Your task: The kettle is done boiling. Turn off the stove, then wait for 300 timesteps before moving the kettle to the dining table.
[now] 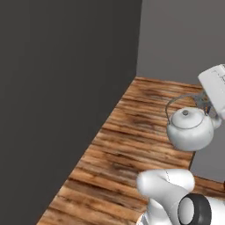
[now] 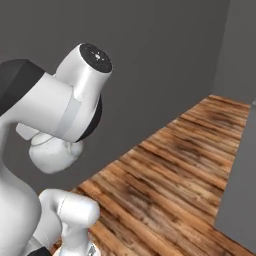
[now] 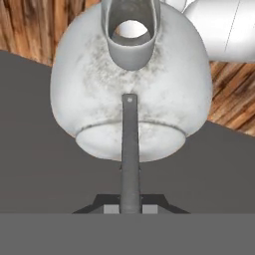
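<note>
Where visible, white rounded kettle (image 1: 190, 129)

You see a wooden plank floor (image 1: 127, 145), brown with dark grain, running away between flat dark grey walls (image 1: 66, 88). A lighter grey wall (image 1: 180, 39) closes its far end. A dark grey surface (image 3: 40, 149) lies under the hand.

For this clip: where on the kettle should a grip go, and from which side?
On the thin wire handle arching over the kettle, coming from above the lid. The body is round and wide, likely too broad for the jaws, while the wire is slim and stands clear of the lid. The gripper is already shut on that wire, with the kettle hanging below it.
</note>
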